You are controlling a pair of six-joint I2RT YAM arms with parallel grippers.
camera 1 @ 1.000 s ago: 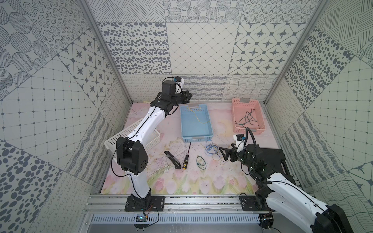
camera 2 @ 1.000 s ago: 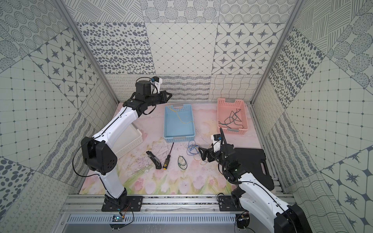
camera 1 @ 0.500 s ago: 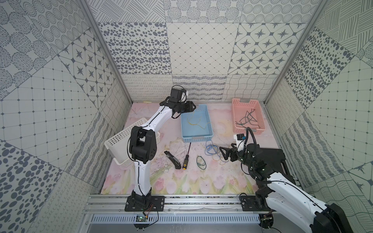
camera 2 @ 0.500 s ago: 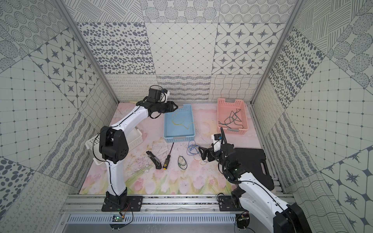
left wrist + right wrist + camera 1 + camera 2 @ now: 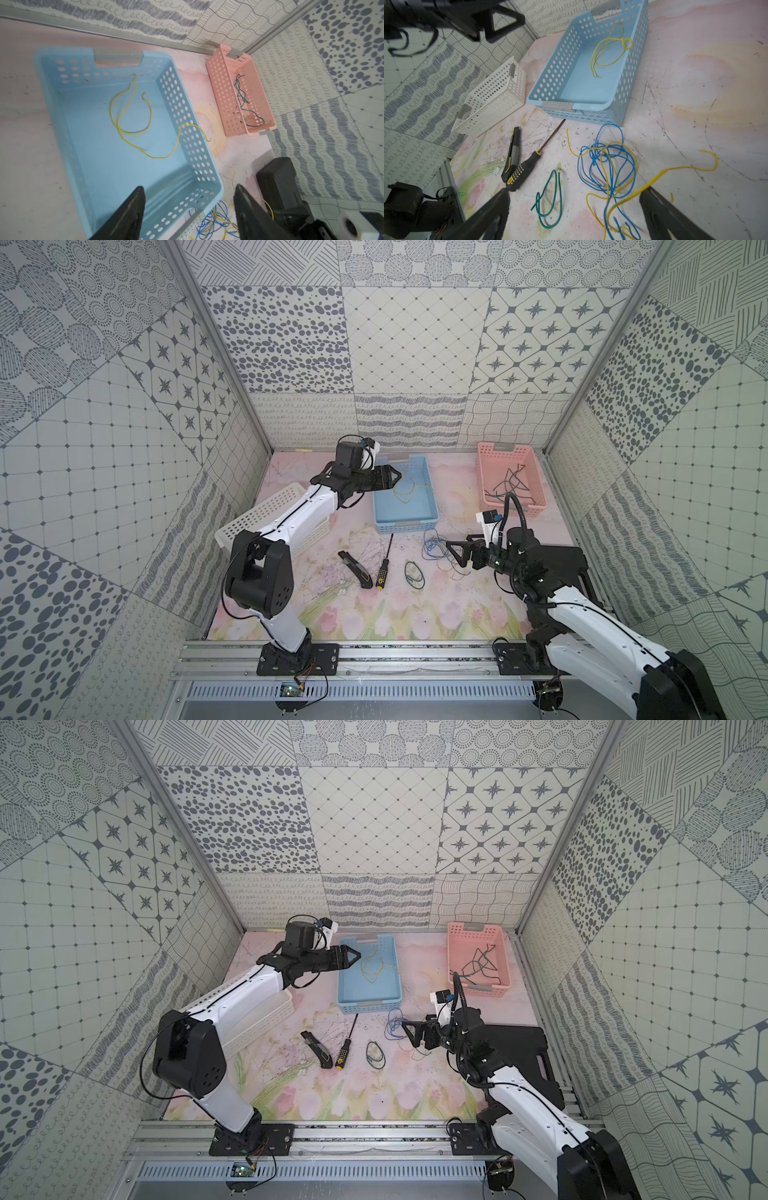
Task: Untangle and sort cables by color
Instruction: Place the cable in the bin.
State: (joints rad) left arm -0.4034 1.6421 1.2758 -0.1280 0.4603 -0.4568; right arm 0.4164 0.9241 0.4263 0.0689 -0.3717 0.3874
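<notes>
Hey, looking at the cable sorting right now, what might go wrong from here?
1. The yellow cable in the blue basket has one end draped over the wall, so it may slide out or snag the open left gripper.
2. The blue and yellow tangle in front of the open right gripper is interlaced; pulling one strand would likely drag the others along.

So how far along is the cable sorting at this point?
Partly done. Done: one yellow cable lies in the blue basket, one end over its wall, and dark green cables lie in the pink basket. In hand: nothing; the left gripper is open above the blue basket, the right gripper open above the blue-and-yellow tangle. Left: that tangle and a loose green cable on the mat.
</notes>
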